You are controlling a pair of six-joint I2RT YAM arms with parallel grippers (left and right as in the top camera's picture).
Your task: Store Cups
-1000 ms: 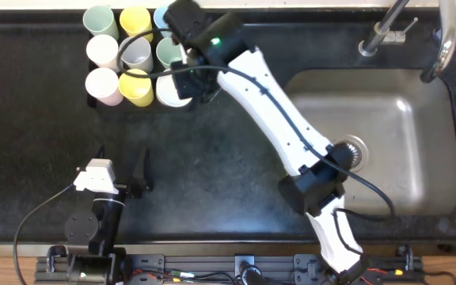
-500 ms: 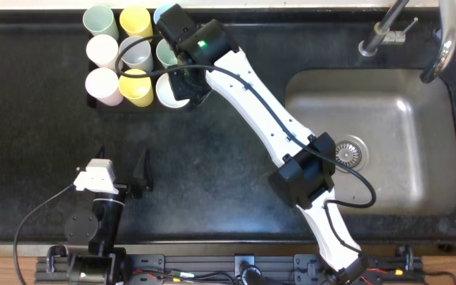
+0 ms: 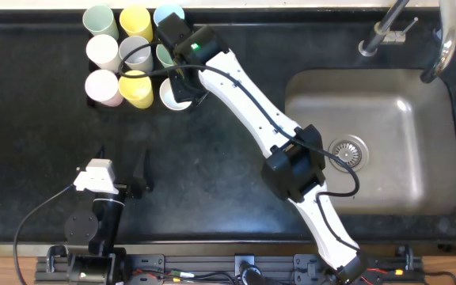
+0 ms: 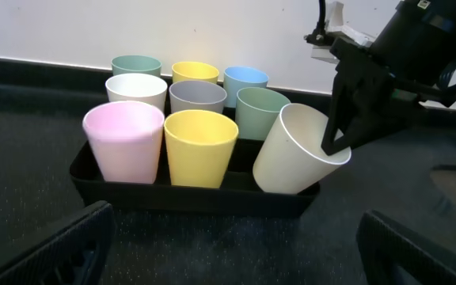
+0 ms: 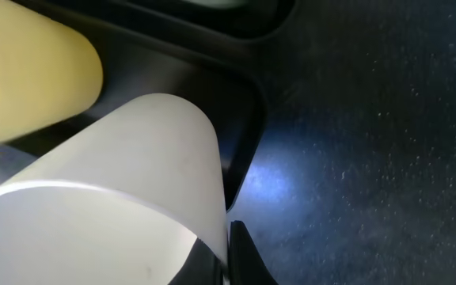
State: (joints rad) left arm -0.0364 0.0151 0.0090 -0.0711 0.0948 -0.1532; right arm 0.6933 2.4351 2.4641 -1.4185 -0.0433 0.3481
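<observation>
Eight cups: upright in the black tray, in every place except one corner.
Cream cup: tilted in that corner of the tray, base down inside, rim leaning out over the tray's wall.
Right gripper: jaws closed on the cream cup's rim, just above the tray.
Left gripper: jaws wide open, holding nothing, well apart from the tray.
</observation>
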